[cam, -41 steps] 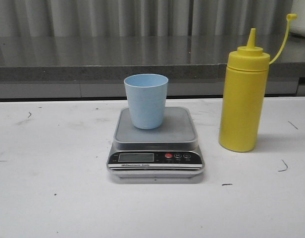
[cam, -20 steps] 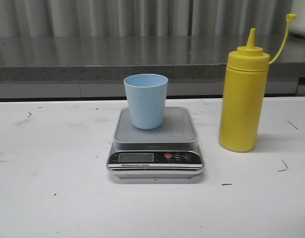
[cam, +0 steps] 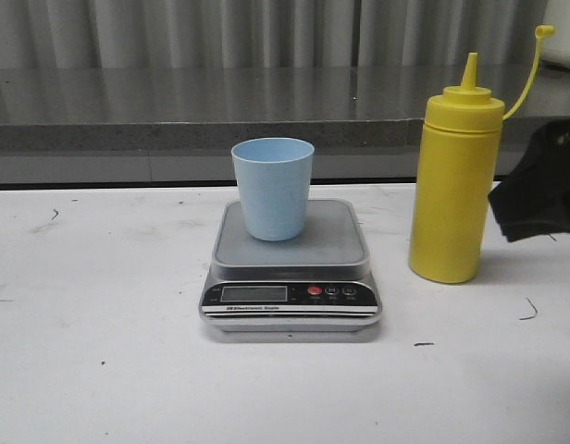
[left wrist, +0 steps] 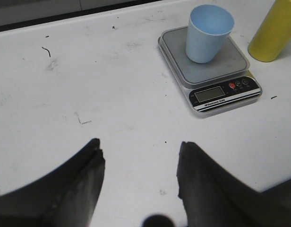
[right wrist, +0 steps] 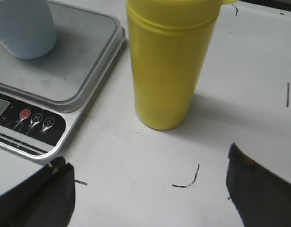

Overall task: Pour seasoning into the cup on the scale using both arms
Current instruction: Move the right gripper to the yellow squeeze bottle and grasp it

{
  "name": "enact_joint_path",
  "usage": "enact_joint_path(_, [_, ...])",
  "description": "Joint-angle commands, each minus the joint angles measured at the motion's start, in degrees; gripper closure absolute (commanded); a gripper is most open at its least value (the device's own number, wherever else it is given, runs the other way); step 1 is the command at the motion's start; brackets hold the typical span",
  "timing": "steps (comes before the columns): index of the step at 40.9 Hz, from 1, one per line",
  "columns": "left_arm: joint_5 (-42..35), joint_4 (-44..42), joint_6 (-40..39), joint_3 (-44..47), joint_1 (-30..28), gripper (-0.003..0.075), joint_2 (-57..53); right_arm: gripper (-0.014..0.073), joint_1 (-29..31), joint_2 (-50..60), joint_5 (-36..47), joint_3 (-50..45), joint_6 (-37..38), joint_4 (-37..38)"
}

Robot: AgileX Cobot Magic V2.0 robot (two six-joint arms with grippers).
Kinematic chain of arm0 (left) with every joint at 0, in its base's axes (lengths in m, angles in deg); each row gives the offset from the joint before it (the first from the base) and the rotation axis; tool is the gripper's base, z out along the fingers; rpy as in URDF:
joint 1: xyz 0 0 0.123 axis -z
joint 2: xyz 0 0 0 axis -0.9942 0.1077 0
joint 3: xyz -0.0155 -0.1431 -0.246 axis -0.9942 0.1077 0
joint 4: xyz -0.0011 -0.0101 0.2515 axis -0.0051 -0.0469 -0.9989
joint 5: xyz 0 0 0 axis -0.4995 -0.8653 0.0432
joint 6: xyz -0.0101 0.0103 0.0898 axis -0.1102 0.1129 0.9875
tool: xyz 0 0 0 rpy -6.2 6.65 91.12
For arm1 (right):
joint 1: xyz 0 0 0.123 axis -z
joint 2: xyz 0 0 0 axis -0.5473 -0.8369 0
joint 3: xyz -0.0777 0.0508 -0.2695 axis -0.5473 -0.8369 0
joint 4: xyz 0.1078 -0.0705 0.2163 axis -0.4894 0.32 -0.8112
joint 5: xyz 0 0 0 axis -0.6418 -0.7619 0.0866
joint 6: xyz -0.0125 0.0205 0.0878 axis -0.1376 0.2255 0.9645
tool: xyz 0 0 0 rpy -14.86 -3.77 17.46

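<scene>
**Right arm at the frame edge beside the bottle, both grippers spread and empty**

You had a white table (cam: 100,370) carrying everything, its surface marked with small dark scuffs; behind it ran a grey counter ledge (cam: 174,111) under a pale curtain.

Your right arm (cam: 542,185) showed in the front view only as a black mass at the right edge, just beside the yellow squeeze bottle (cam: 454,185) but with no contact visible; the left arm did not appear in that view at all.

The bottle stood upright on the table to the right of the scale (cam: 291,268), near it yet apart, its pointed nozzle up and its thin tethered cap (cam: 543,31) hanging out to the right; it stood taller than the cup.

The scale lay flat at the middle of the table, black front panel toward you, with an LCD display (cam: 254,293) and a red button (cam: 315,290); you could not read the display.

The pale blue cup (cam: 273,188) stood upright on the grey platform, toward its rear.

In the right wrist view your right gripper (right wrist: 150,189) was spread wide and held nothing, the bottle standing ahead between the line of its fingers; in the left wrist view your left gripper (left wrist: 138,165) was likewise parted and empty over bare table, well apart from the scale.
</scene>
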Motion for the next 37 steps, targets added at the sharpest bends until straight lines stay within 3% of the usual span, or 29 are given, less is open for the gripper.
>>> enact_joint_path(1, [-3.74,-0.14,-0.61,-1.35,-0.17,0.0364,0.12,-0.007,-0.99,-3.21,11.54,0.36,-0.57,0.22])
enact_joint_path(24, [-3.74,-0.14,-0.61,-1.35,-0.17,0.0364,0.12,-0.007,-0.73,-29.91,51.92,2.06,5.08,-0.45])
enact_joint_path(29, [-3.74,-0.14,-0.61,-1.35,-0.17,0.0364,0.12,-0.007,-0.73,-33.79,56.1,3.92,5.03,-1.15])
enact_joint_path(37, [-3.74,-0.14,-0.61,-1.35,-0.17,0.0364,0.12,-0.007,1.16,-37.19,56.18,7.83,4.12,-1.57])
